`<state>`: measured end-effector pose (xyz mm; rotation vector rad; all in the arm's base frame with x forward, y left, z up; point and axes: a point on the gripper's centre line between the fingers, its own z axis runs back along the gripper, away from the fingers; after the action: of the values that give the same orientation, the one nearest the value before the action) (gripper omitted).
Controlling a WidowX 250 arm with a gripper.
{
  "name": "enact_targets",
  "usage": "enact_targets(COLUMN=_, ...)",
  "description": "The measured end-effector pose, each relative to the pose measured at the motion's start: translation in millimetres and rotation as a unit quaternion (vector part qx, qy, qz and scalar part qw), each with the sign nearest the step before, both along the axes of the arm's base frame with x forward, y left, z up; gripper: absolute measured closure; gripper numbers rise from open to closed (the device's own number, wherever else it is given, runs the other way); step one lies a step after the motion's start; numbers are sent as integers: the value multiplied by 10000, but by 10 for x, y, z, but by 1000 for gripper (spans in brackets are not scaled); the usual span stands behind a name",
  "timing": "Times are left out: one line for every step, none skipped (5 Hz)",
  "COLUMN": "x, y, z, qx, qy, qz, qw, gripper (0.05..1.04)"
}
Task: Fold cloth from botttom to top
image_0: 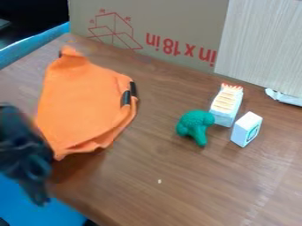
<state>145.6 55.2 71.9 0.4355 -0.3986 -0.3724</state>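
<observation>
On the tabletop, in front of the cardboard box, your orange cloth lies at the left of the view, its long axis running roughly from top to bottom, with the narrow tip pointing up toward the box and the broad end down. You seem to have the fold from bottom to top left to do, since the lower part lies well apart from the tip, though layered creases along the right and lower edges suggest some bunching. Your pincer is beside the lower left corner, whether open or closed you cannot tell.
</observation>
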Motion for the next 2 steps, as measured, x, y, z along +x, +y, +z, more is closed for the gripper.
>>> enact_targets(x=-131, y=-63, z=84, qx=-95, qy=-5, qz=-72, qw=9999, gripper=1032)
enact_targets(x=-146, y=-49, z=200, qx=-50, qy=142, qz=-54, qw=9999, gripper=1032)
